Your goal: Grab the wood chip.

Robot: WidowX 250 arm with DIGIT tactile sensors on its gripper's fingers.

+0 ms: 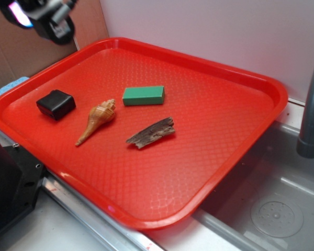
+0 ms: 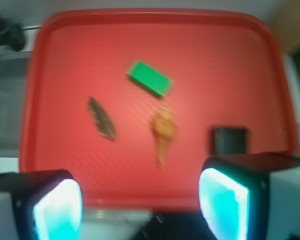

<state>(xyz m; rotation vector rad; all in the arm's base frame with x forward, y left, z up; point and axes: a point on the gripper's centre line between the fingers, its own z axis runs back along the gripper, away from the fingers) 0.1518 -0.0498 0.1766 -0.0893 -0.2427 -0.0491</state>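
Your gripper (image 2: 140,205) hangs high over the tray's (image 1: 261,83) far-left corner, jaws wide apart and empty. Left to right on the tray: black block (image 1: 56,103), shell (image 1: 97,121), green block (image 1: 143,95), chip (image 1: 151,133). The chip lies flat near centre; the shell is close, so a misaimed descent may take it. The tray sits beside a steel sink (image 1: 282,209).

rough matt wood chip (image 1: 151,133) on glossy textured plastic tray (image 1: 214,120)
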